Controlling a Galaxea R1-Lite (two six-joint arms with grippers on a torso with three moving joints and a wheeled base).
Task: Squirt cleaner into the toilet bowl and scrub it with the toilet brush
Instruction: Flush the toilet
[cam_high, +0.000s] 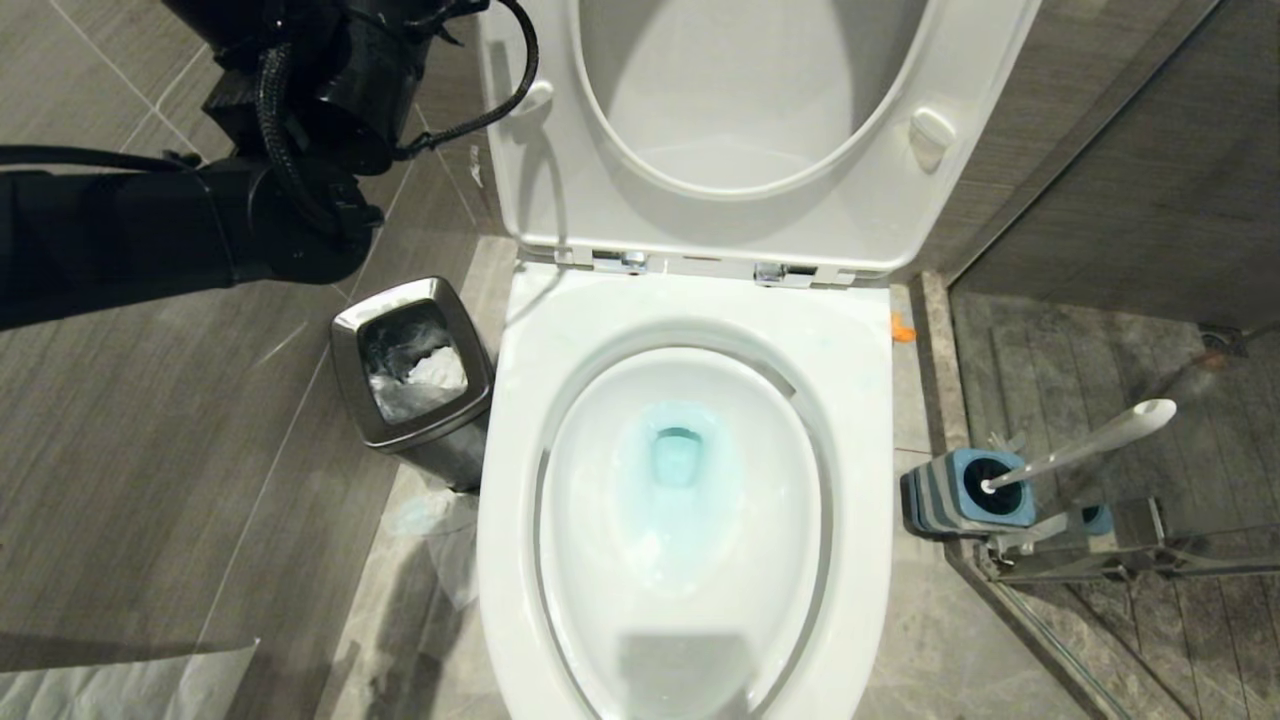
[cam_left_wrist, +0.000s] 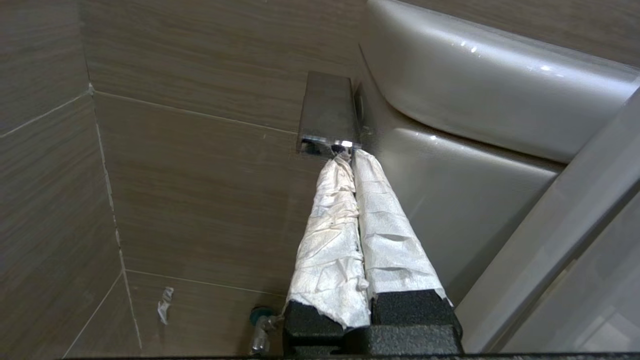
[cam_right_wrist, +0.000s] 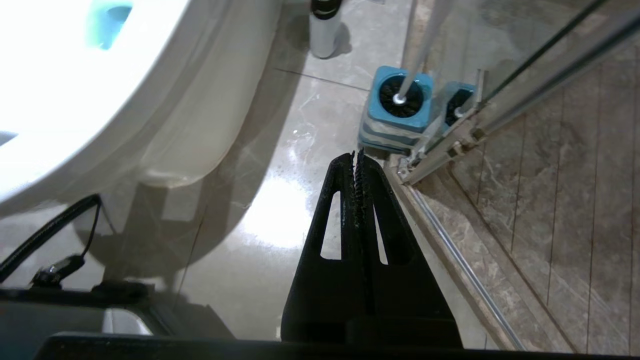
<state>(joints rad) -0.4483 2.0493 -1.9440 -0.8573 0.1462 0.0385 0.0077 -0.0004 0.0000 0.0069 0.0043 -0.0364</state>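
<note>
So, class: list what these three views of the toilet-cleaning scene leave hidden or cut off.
- Head view: the left pincer's tips are out of frame; only the left arm shows.
- Head view: the toilet brush has its bristles sunk in its holder.
- Left wrist view: the toilet bowl is out of view.
- Right wrist view: the brush handle is cut by the top edge.

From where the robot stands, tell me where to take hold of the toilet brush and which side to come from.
Grip the toilet brush on its long pale handle, about midway up, below the rounded paddle tip. The head sits in the blue-topped holder and the handle leans away from the toilet bowl toward the glass partition, so coming from above on the bowl side looks clearest. The right gripper, shut, is nearer.
</note>
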